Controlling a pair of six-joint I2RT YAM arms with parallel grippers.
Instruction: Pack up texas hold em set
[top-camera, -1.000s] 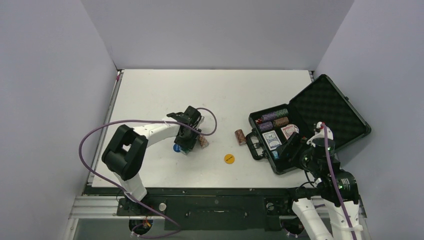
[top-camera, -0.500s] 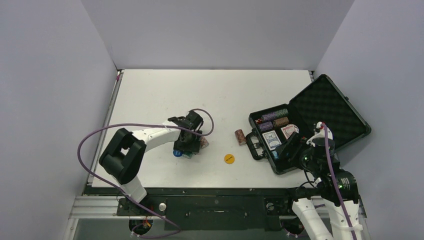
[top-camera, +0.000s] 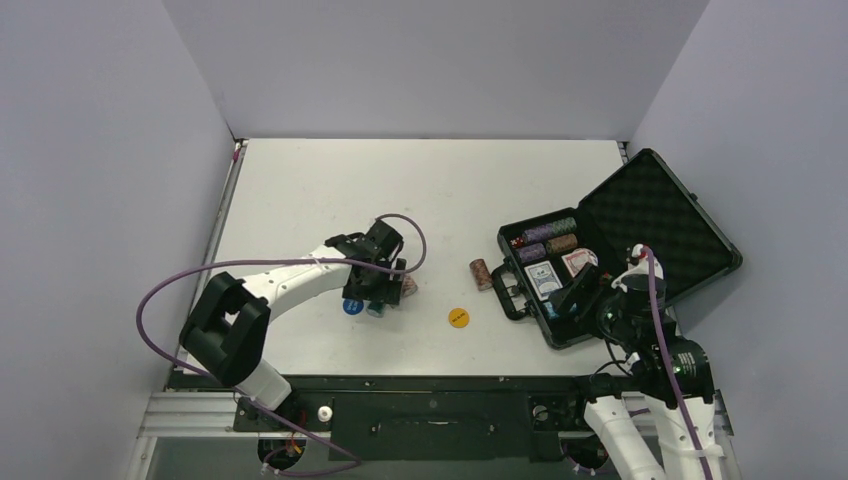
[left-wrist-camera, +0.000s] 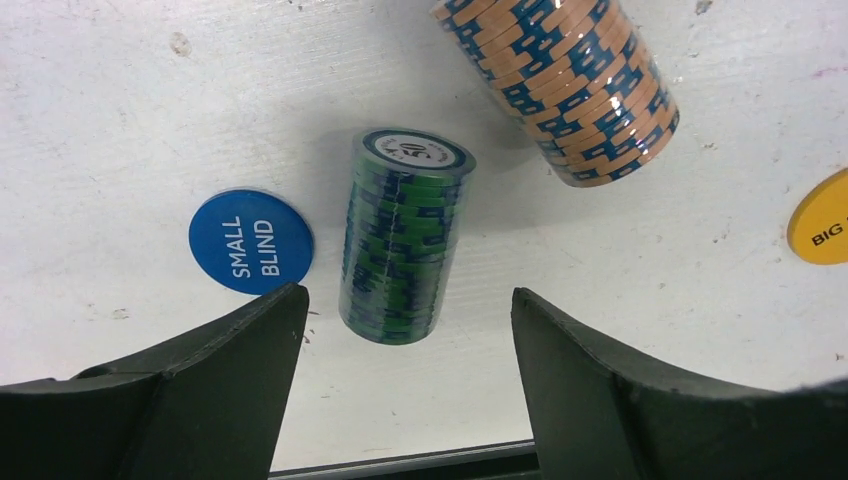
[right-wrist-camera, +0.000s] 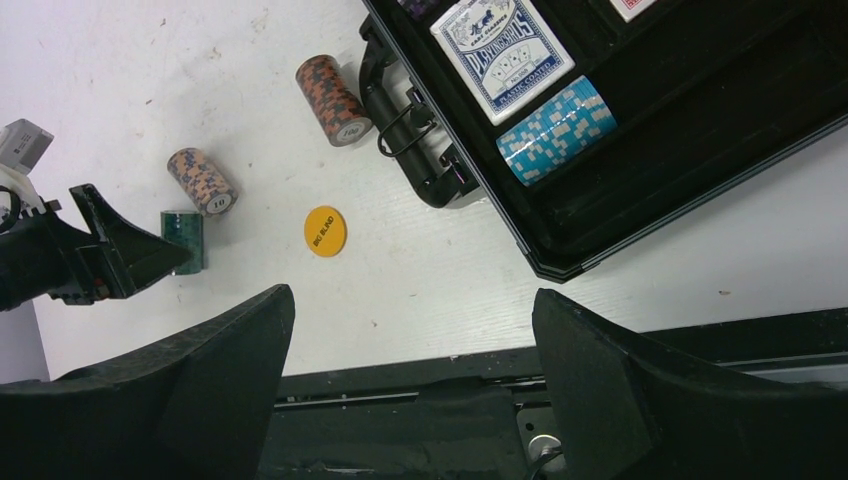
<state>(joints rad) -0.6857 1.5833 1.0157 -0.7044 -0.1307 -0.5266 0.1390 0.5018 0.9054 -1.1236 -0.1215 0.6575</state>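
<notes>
Straddling a green chip stack (left-wrist-camera: 400, 240) with the left gripper (left-wrist-camera: 405, 297), jaws wide and touching nothing.

Lying on its side on the table (top-camera: 330, 180) between the two fingers, clear of both; flanked by a blue disc (left-wrist-camera: 251, 241) at nine o'clock and an orange chip stack (left-wrist-camera: 560, 85) at one o'clock, with a yellow disc (left-wrist-camera: 822, 218) out at three o'clock. At the table's four o'clock corner, hovering with the right gripper (right-wrist-camera: 412, 298), jaws likewise wide and empty, beside the open case (top-camera: 650, 215) holding a card deck (right-wrist-camera: 502, 55) and a light-blue chip stack (right-wrist-camera: 555, 130).
</notes>
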